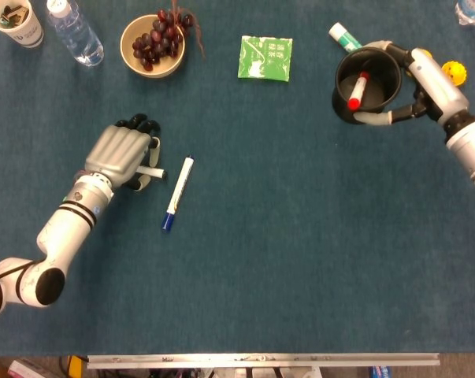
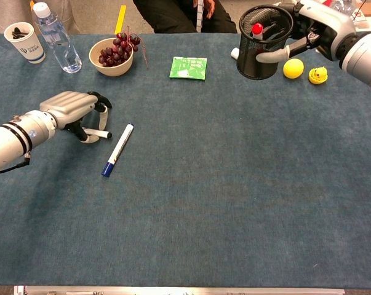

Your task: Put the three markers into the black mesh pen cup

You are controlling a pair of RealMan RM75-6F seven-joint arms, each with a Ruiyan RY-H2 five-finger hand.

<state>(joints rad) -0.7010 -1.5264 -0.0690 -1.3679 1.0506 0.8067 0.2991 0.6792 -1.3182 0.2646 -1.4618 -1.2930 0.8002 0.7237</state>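
Nearest on the blue tabletop (image 2: 222,203), a blue-capped marker (image 2: 117,150), lying flat and slanted, cap end toward the near edge, touched by nothing. Just left of it, the left hand (image 2: 74,113), knuckles up, fingers curled down over the cloth, thumb stretched toward the marker but apart from it; a white marker held under the fingers, its dark end sticking out.

Farther back, near the middle, a green packet (image 2: 188,67) flat on the tabletop. Toward the far left, a tan bowl of grapes (image 2: 114,56), then a clear water bottle (image 2: 57,40) and a paper cup (image 2: 22,42) in the corner.

At the far right, the black mesh pen cup (image 2: 263,42) gripped by the right hand (image 2: 313,27), fingers wrapped round its wall, thumb across the front. Inside the cup, a red-capped marker (image 1: 356,89) leaning, cap upward. Just behind the cup, a green-capped marker (image 1: 343,35) lying on the tabletop, partly hidden by the rim. Right of the cup, a yellow ball (image 2: 293,68) and a small yellow duck (image 2: 318,75), close together.
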